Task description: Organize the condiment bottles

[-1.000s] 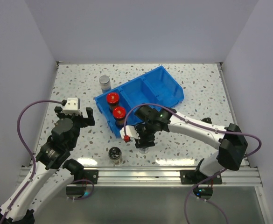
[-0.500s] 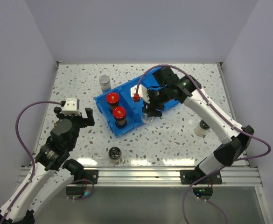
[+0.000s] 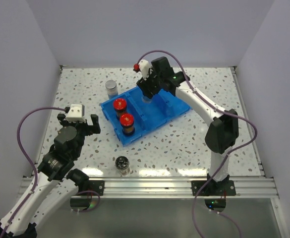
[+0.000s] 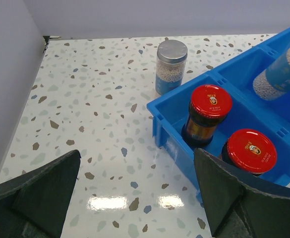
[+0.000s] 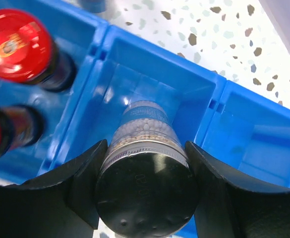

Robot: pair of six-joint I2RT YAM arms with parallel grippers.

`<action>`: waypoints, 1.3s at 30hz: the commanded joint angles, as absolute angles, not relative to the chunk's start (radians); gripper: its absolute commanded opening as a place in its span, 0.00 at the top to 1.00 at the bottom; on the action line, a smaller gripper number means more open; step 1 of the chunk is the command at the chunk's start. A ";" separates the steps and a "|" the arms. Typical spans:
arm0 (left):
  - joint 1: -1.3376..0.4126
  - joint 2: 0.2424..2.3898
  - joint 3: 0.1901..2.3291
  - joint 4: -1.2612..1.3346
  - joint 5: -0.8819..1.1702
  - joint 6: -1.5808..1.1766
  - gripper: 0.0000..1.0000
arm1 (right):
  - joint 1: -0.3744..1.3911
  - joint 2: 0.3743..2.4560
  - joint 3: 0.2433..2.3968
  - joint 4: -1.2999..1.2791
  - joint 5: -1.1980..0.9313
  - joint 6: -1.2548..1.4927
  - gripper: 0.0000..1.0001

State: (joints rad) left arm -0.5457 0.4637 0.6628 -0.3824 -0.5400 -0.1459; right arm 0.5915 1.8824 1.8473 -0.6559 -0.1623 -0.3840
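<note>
My right gripper [image 3: 147, 92] is shut on a silver-capped clear jar [image 5: 145, 130] of white beads. It holds the jar tilted, with its base down in the middle compartment of the blue bin [image 3: 160, 115]. Two red-capped jars [image 3: 119, 105] [image 3: 127, 120] stand in the bin's left compartment. They also show in the left wrist view [image 4: 210, 101] [image 4: 251, 151]. A second silver-capped jar [image 3: 111, 88] stands on the table behind the bin. A black-capped jar [image 3: 122, 165] stands near the front edge. My left gripper [image 3: 78, 123] is open and empty, left of the bin.
The bin's right compartment [image 5: 263, 139] holds nothing. The right arm's elbow [image 3: 223, 130] hangs over the table right of the bin and hides what is under it. Walls close the table at the back and both sides.
My right arm has swung from the front of the bin up and back with the clear jar, and now holds it over the middle compartment. The left arm has not moved.
</note>
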 commanded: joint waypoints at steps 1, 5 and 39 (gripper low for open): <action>-0.546 0.476 0.661 -0.341 -0.561 -0.158 0.00 | 0.592 1.931 1.930 -0.477 -0.046 -0.243 1.00; -0.548 0.480 0.661 -0.341 -0.558 -0.156 0.00 | 0.594 1.988 1.922 -0.462 -0.061 -0.218 1.00; -0.546 0.638 0.687 -0.223 -0.356 -0.336 0.00 | 0.537 1.447 1.416 -0.629 -0.385 -0.528 0.01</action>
